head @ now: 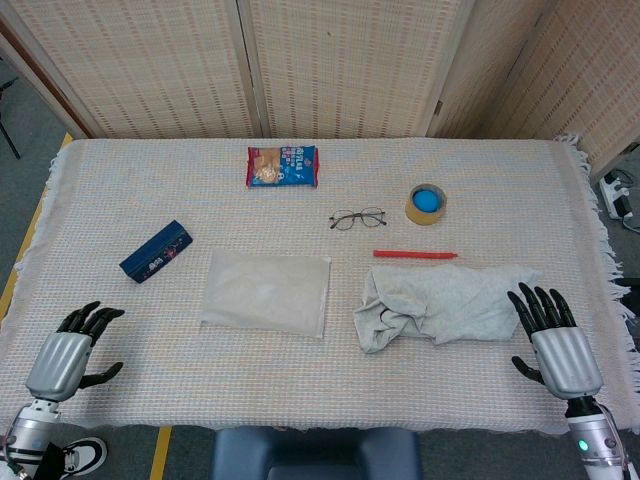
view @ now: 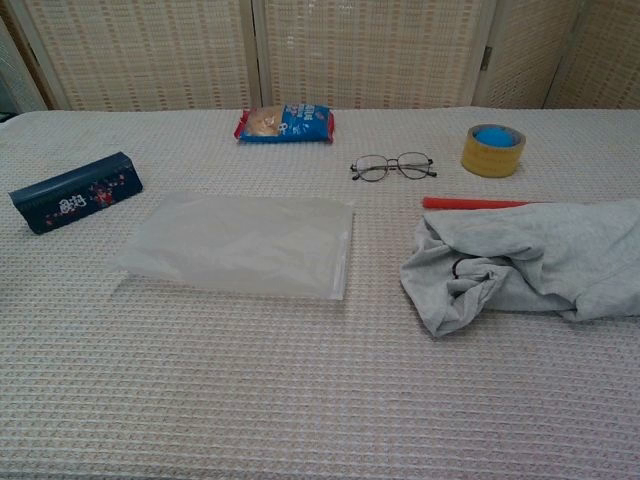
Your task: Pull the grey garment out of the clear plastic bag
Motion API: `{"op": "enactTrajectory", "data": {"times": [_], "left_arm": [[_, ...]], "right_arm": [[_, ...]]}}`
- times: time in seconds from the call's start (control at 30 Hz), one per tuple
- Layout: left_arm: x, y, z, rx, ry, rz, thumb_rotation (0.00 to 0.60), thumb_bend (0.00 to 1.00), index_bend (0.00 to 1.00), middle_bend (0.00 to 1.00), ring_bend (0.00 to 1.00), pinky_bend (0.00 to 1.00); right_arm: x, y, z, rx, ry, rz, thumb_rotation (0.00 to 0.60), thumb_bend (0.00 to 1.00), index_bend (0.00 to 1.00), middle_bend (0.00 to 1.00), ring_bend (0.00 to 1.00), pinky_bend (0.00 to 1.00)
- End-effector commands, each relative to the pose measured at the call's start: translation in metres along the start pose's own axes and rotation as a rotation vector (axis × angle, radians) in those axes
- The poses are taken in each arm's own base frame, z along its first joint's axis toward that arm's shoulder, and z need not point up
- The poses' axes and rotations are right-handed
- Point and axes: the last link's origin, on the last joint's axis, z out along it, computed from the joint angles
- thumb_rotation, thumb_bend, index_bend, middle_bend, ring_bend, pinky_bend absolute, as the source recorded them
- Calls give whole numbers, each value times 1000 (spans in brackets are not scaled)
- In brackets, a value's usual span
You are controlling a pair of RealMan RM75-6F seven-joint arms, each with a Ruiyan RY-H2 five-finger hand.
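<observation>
The grey garment (head: 440, 304) (view: 525, 262) lies crumpled on the table right of centre, outside the bag. The clear plastic bag (head: 266, 292) (view: 240, 243) lies flat and looks empty, left of the garment and apart from it. In the head view my left hand (head: 70, 347) is at the table's front left corner, fingers spread, holding nothing. My right hand (head: 552, 339) hovers at the front right, just right of the garment's edge, fingers spread and empty. Neither hand shows in the chest view.
A dark blue box (head: 156, 251) lies at the left. A snack packet (head: 282, 165) is at the back. Glasses (head: 357, 217), a yellow tape roll (head: 426, 204) and a red pen (head: 415, 254) lie behind the garment. A folding screen stands behind the table.
</observation>
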Motion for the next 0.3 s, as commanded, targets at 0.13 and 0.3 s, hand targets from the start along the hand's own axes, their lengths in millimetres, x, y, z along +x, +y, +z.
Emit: {"op": "enactTrajectory", "data": {"times": [0.13, 0.3], "left_arm": [[7, -3, -10, 8, 25, -5, 600, 220, 255, 250, 120, 185], [1, -4, -9, 13, -18, 21, 600, 220, 254, 250, 120, 185]], "right_arm": [[0, 3, -5, -17, -18, 25, 600, 105, 0, 0, 0, 0], [0, 2, -3, -19, -17, 29, 600, 104, 0, 0, 0, 0]]}}
